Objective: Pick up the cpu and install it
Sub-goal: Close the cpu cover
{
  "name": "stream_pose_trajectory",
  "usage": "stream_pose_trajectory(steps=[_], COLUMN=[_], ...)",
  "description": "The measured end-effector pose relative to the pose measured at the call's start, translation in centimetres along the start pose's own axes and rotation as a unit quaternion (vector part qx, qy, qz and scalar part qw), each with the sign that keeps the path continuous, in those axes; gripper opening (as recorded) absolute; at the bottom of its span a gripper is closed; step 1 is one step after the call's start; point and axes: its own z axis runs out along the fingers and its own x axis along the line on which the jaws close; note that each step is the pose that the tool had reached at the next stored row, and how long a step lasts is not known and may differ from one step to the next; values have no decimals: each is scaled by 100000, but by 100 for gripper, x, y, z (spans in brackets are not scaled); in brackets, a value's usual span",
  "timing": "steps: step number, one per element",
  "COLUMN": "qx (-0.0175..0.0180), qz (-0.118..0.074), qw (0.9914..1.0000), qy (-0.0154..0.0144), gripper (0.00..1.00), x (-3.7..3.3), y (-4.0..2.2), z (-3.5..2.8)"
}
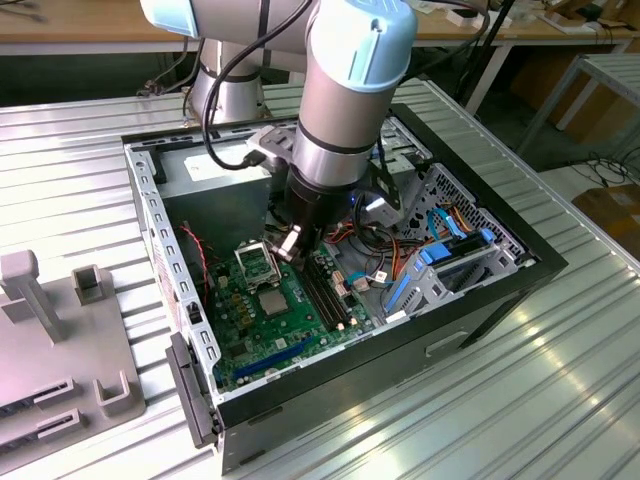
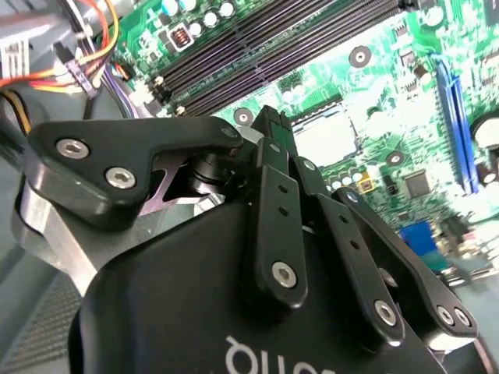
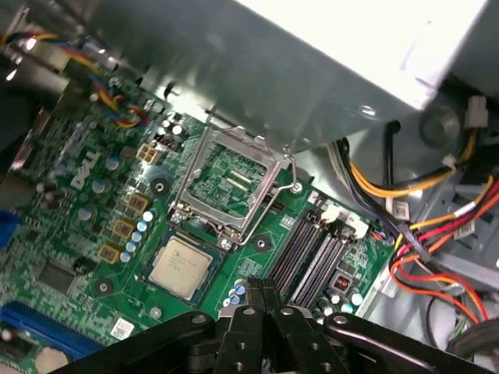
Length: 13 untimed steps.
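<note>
Housing the work: open computer case on a ribbed table, green motherboard inside.
Gripper: fingers pressed together, nothing held, hovering low beside the memory slots.
Socket frame: hinged up, unlatched.
Cpu: lying in the socket, apart from the gripper.
Risk: a dropping fingertip could scrape or skew the chip, since the frame leaves it unclamped.
The first wrist view gives frame and chip together. The exterior view gives the arm's stance over the case.
</note>
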Motion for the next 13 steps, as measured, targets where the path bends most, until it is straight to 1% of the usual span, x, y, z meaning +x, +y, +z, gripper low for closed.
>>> stream_pose_trajectory(steps=[1, 3, 5, 6, 9, 13], qx=[-16, -57, -94, -113, -179, -188], qz=[-842, -2774, -4657, -5606, -8932, -9072], qw=[99996, 99961, 99891, 99843, 99600, 99588], qy=[5, 9, 13, 17, 24, 19], gripper=[11, 11, 11, 11, 11, 11], x=[0, 0, 0, 0, -2, -2], y=[0, 0, 0, 0, -1, -1], z=[1, 4, 6, 7, 10, 10])
